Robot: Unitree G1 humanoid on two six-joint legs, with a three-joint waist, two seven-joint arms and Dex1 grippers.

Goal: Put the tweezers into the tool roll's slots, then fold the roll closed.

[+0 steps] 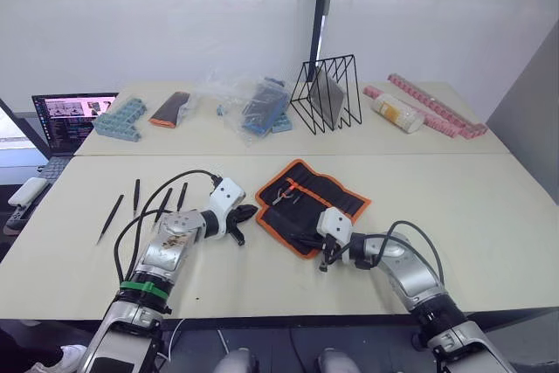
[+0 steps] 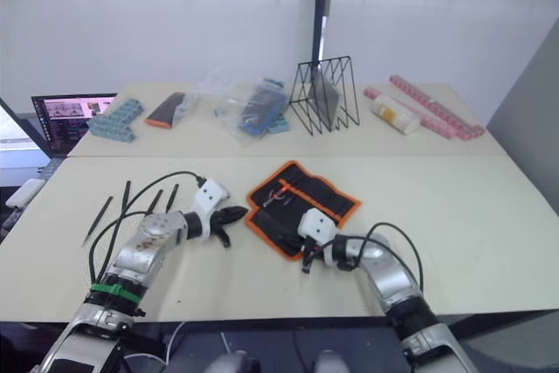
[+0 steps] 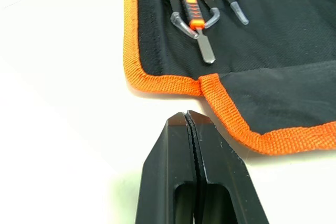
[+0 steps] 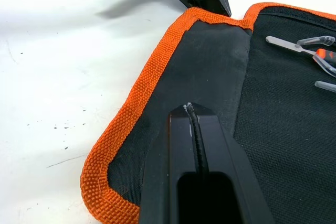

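Flanking the tool roll (image 1: 312, 204): both arms, fingers (image 3: 191, 129) pressed together.

The roll (image 3: 273, 51) is matt woven black cloth with coarse orange webbing trim, the tools tucked in it are black tweezers with clear plastic tips and an orange-and-grey-handled tool with a bare metal blade, and the table (image 4: 58, 66) is smooth, lightly scuffed.

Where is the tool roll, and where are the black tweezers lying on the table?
tool roll (image 1: 336, 196): left eye view, on the black fabric near its orange middle stripe.
tweezers (image 1: 111, 215): left eye view, on the shaft of the leftmost loose pair.
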